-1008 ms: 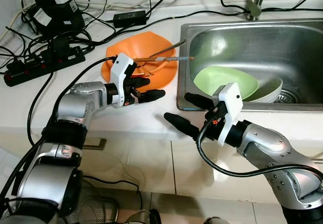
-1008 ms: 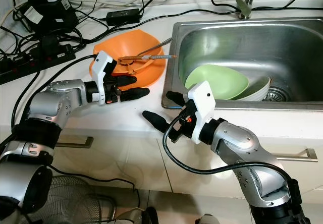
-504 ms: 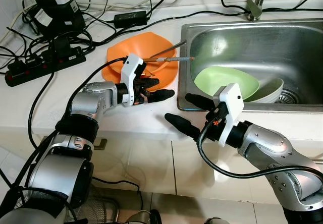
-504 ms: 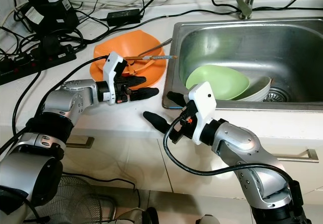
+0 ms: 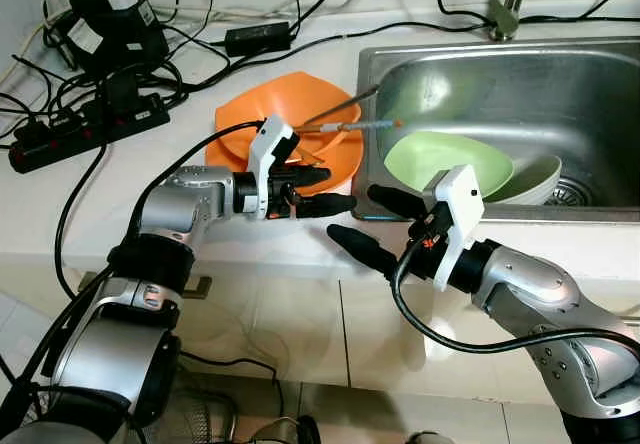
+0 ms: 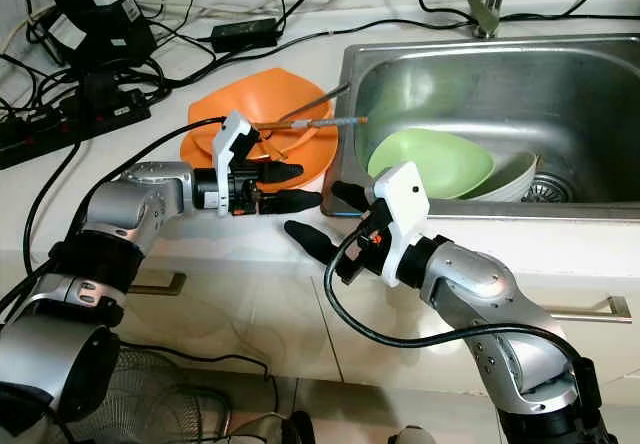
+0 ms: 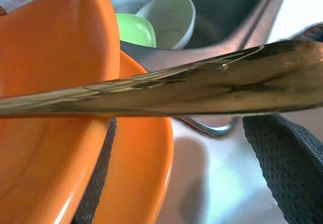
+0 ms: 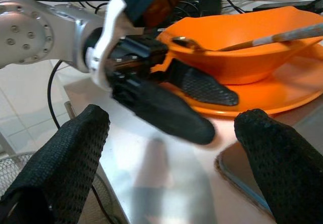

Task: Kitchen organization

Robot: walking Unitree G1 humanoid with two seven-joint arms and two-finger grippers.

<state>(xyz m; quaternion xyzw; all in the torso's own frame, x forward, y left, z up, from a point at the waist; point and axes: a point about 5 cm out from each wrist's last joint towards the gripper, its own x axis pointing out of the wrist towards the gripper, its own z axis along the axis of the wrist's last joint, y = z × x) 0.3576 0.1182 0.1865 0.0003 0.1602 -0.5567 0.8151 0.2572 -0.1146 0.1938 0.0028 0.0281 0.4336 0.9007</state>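
Observation:
An orange bowl [image 5: 290, 114] sits on an orange plate [image 5: 330, 159] on the counter, right beside the sink [image 5: 600, 64]. A metal spoon and a chopstick [image 5: 350, 121] lie across the bowl, pointing over the sink. My left gripper [image 5: 340, 189] is open at the plate's near rim: one finger rests on the plate under the bowl, the other hovers above the counter outside the rim. My right gripper [image 5: 375, 224] hangs open above the counter at the sink's front left corner, facing the plate, nothing between its fingers [image 8: 60, 153]. In the sink, a green bowl [image 5: 450, 159] leans on a white bowl [image 5: 535, 176].
A power strip [image 5: 90, 124], an adapter [image 5: 105, 29] and several black cables crowd the counter's back left. The faucet [image 5: 505, 9] stands behind the sink. Below the counter are a drawer handle [image 5: 195, 286] and a fan grille [image 6: 140, 394].
My left gripper moved right above the counter onto the plate's near rim. The plate, bowl and utensils shifted a little toward the sink. The right arm stayed put.

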